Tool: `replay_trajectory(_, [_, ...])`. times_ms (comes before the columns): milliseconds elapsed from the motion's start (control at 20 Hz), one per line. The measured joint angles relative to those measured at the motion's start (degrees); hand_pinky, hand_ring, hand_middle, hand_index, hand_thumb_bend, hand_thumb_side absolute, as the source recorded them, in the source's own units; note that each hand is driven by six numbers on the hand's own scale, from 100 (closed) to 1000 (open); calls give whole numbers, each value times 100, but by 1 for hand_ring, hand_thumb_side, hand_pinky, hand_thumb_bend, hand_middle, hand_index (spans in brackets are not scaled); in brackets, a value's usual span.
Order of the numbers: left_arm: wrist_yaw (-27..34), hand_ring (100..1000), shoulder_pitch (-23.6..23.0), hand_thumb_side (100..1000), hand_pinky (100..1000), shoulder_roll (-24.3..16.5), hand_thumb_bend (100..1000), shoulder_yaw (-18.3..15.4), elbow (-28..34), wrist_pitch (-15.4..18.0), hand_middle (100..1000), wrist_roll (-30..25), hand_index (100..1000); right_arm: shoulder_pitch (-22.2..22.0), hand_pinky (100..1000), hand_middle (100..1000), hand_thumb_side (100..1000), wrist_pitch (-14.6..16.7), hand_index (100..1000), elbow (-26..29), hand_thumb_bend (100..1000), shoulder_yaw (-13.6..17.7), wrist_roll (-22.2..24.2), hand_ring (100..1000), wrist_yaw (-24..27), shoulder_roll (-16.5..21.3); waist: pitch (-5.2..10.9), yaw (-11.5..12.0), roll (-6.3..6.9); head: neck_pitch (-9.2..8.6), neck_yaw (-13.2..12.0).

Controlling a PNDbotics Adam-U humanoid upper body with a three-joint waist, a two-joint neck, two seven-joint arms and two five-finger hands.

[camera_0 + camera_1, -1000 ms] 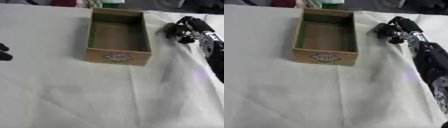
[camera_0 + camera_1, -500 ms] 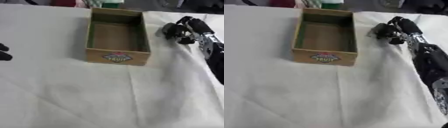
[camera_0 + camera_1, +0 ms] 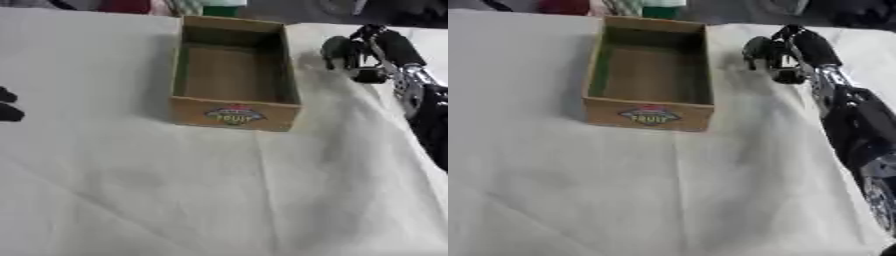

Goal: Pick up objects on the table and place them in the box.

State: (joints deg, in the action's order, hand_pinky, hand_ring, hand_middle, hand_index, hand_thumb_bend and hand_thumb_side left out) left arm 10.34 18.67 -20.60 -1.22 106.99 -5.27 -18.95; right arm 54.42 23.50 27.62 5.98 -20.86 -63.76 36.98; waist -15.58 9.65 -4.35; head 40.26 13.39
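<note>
An open cardboard box [image 3: 234,114] with a fruit label on its front wall stands upright on the white cloth, and its inside looks bare. My right hand [image 3: 785,50] comes in from the upper right and hovers just beyond the box's right wall. Its fingers are curled round a small dark rounded thing [image 3: 336,49] that I cannot make out. Only dark fingertips of my left hand [image 3: 7,106] show at the left edge, far from the box.
A wrinkled white cloth [image 3: 201,190] covers the table. Red and green items [image 3: 166,6] lie past the far edge behind the box. My right forearm [image 3: 855,125] stretches down the right side.
My right hand has shifted slightly up. The box and the left hand have stayed put.
</note>
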Motion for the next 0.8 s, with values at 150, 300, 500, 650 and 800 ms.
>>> replay_trajectory(150, [4, 633, 0, 864, 727, 0, 100, -1, 1, -1, 638, 1, 714, 19, 120, 100, 177, 88, 136, 166, 100, -2, 33, 100, 107, 0, 15, -14, -6, 0, -1])
replay_trajectory(300, [25, 634, 0, 862, 727, 0, 100, -1, 3, -7, 638, 7, 715, 75, 119, 100, 168, 206, 136, 386, 100, -15, 117, 100, 205, -6, 51, -20, -14, 0, -2])
replay_trajectory(500, [37, 635, 0, 860, 727, 0, 100, -1, 6, -8, 639, 8, 714, 174, 119, 100, 169, 400, 137, 730, 100, -76, 296, 100, 351, -65, 95, -37, -34, 0, -4])
replay_trajectory(650, [49, 635, -2, 859, 726, 0, 100, -1, 8, -9, 639, 9, 714, 247, 119, 100, 174, 556, 137, 957, 100, -144, 465, 100, 509, -147, 123, -44, -34, -1, -3])
replay_trajectory(800, [56, 636, -2, 858, 726, -1, 100, -1, 10, -9, 640, 9, 714, 310, 118, 100, 168, 708, 138, 1182, 100, -238, 657, 100, 640, -247, 135, -44, -34, -2, 5])
